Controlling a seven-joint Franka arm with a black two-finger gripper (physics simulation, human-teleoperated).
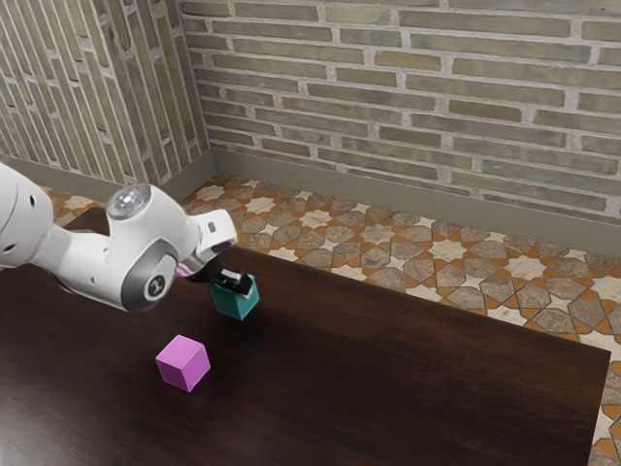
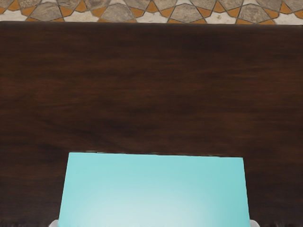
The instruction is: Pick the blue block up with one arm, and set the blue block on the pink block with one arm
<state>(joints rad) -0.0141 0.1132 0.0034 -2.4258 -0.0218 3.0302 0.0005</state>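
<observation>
- Right, table point(image 1: 408, 388): dark wood. Both blocks sit at the end nearest the arm, and the long stretch toward the exterior view's right is bare.
- Arm point(image 1: 107, 262): comes in from the exterior view's left, with the hand bent down over the blue block.
- Pink block point(image 1: 182, 362): rests free on the table, top face uncovered. It is near the blue block but apart from it, closer to the camera and slightly toward the exterior view's left.
- Blue block point(image 1: 239, 303): renders teal and sits directly under the hand. I can't tell whether it is on the wood or just off it.
- Gripper point(image 1: 230, 282): I read it as pinching the blue block. The pale pads point(image 2: 54, 223) sit flush against its two opposite side edges.
- Step: grasp made, lift not clearly begun. The placing half of the task is untouched.
- Next move calls for a straight lift high enough to clear the pink block's top. A short carry toward the camera follows, then squaring up over that face before lowering. The target is small, so an off-centre release would likely tip the blue block off.
- Exterior view gives the layout of the pink block, the gap between the blocks and the arm pose.
- Wrist view gives the grip alignment: the block's top face is centred under the hand and its far edge runs parallel to the table edge.
</observation>
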